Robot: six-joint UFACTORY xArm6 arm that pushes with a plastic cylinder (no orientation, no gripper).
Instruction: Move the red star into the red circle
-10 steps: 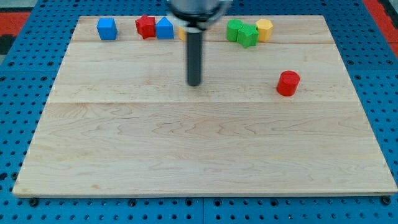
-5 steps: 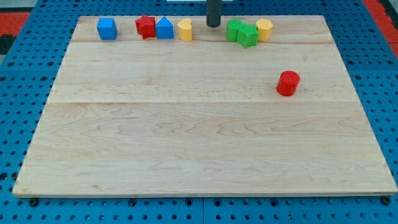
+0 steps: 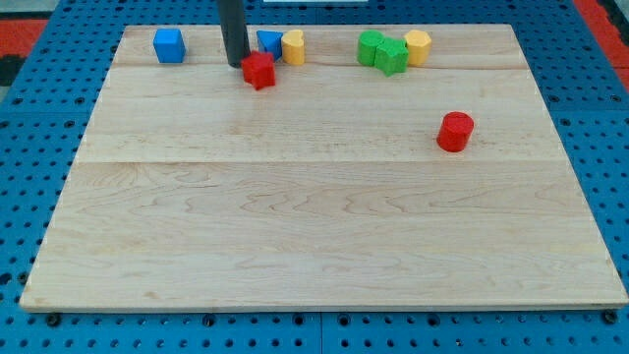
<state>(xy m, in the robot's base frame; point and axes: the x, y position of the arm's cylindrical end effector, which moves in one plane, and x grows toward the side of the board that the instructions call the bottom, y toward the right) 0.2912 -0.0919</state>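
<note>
Against the right side of my tip (image 3: 236,65) sat the red star (image 3: 259,70), touching it or all but touching; the rod (image 3: 233,29) itself was a plain, straight, dark cylinder with no jaws of any kind, so it held nothing and merely stood beside the block. Just beyond the star, toward the view's top, a blue block (image 3: 268,41) with a peaked top was partly hidden by the star, and a yellow block (image 3: 293,46) with rounded sides stood just beside it on the right. On the other side of my tip, toward the view's left, a blue cube (image 3: 169,44) stood apart from the rest. Farther to the right of my tip, two green blocks (image 3: 382,51) were pressed together (their exact shapes were hard to make out), with a second yellow block (image 3: 419,45) touching them. Well apart from my tip, down and to the view's right, stood the red circle (image 3: 455,131), a short red cylinder alone on bare wood; nothing lay between it and the star. All the blocks looked smooth and matte. They rested on a pale wooden board (image 3: 314,236) with visible grain and two seams running across it, laid over a blue perforated surface (image 3: 20,197).
</note>
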